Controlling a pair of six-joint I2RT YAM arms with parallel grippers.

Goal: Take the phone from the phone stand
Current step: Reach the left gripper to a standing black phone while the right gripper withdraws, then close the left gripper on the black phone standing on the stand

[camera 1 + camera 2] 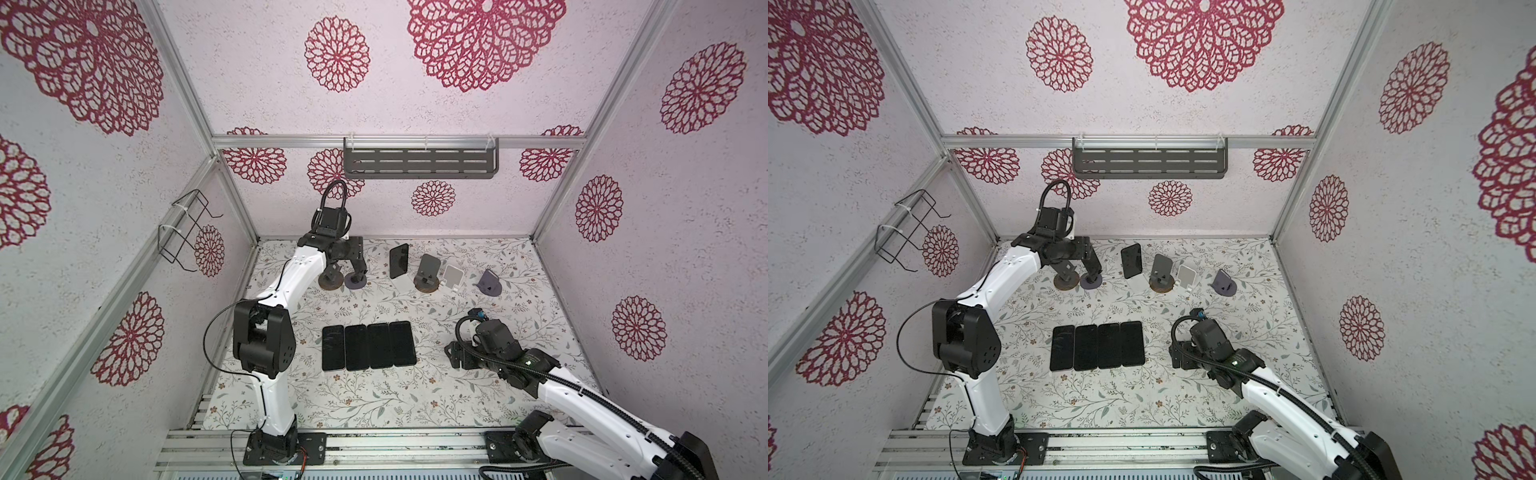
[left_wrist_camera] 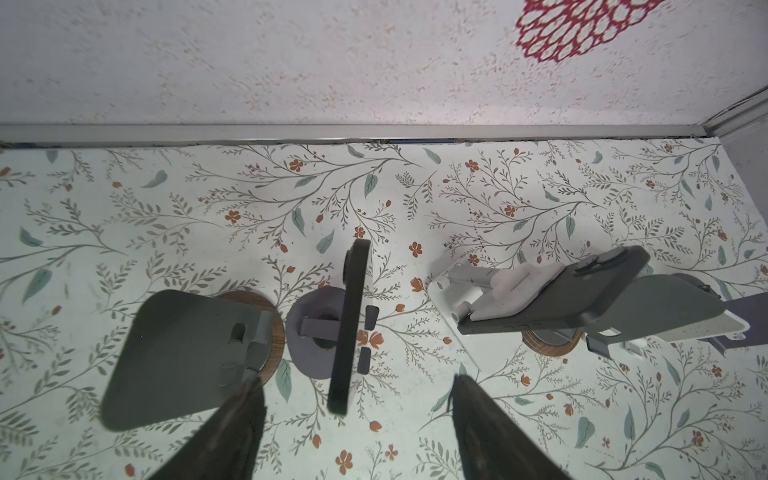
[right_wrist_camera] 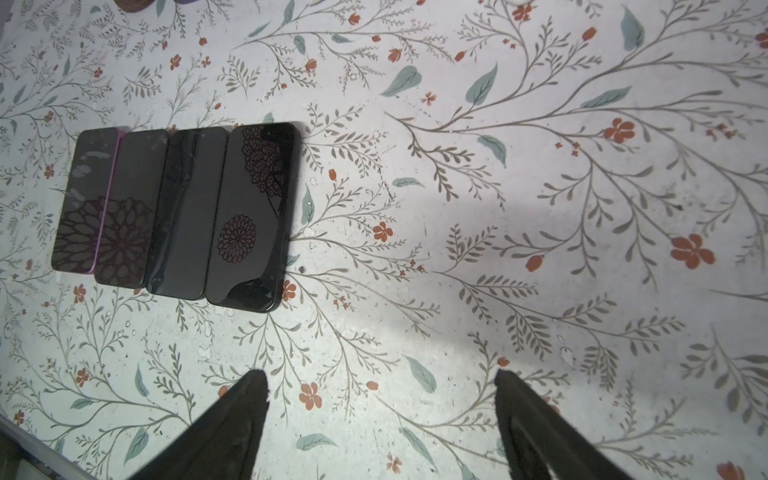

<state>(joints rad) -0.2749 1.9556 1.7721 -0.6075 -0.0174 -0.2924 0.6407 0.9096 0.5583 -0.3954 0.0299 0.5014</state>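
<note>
floral table [image 1: 374, 395] | flowered walls [image 1: 395, 216] | left claw [image 2: 356, 378] apart | right claw [image 3: 379, 372] apart

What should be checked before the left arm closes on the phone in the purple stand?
1. Left end effector open: ok.
2. Phone lined up between its fingers, not touched: ok.
3. Phone seated in purple stand: ok.
4. Fingers free of the neighbouring grey stand: cannot tell; one overlaps it in the wrist view.
5. Right end effector open, holding nothing, away from the stands: ok.
</note>
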